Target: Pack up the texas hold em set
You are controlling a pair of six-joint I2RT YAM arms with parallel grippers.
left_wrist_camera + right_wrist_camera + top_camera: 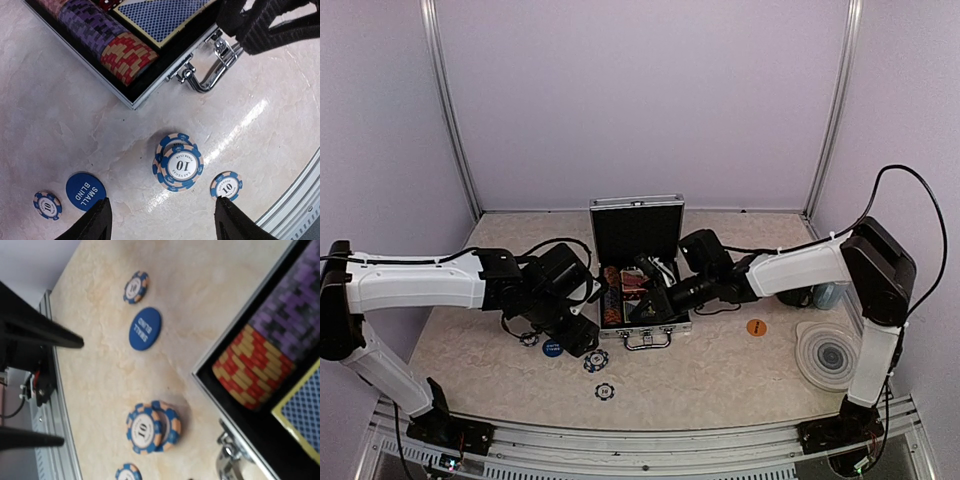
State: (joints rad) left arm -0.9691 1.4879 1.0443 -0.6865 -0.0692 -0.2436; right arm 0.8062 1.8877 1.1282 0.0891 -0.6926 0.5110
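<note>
The silver case (672,328) of the texas hold em set lies open mid-table, lid up. In its black inside are red chips (129,57), purple chips (87,25) and a blue card deck (160,15). Just in front of the case, my left gripper (162,225) hangs open above the table, beside a short leaning stack of blue chips (177,162). Single blue chips (226,186) (47,205) and a blue SMALL BLIND button (85,191) lie around it. My right gripper (650,305) is over the case's front edge; its fingers are out of its own wrist view.
An orange round button (756,327) lies right of the case. A grey ringed coaster (830,352) sits at the right, with a pale-blue mug (827,295) behind the right arm. The metal rail (295,205) of the near table edge runs close to the loose chips.
</note>
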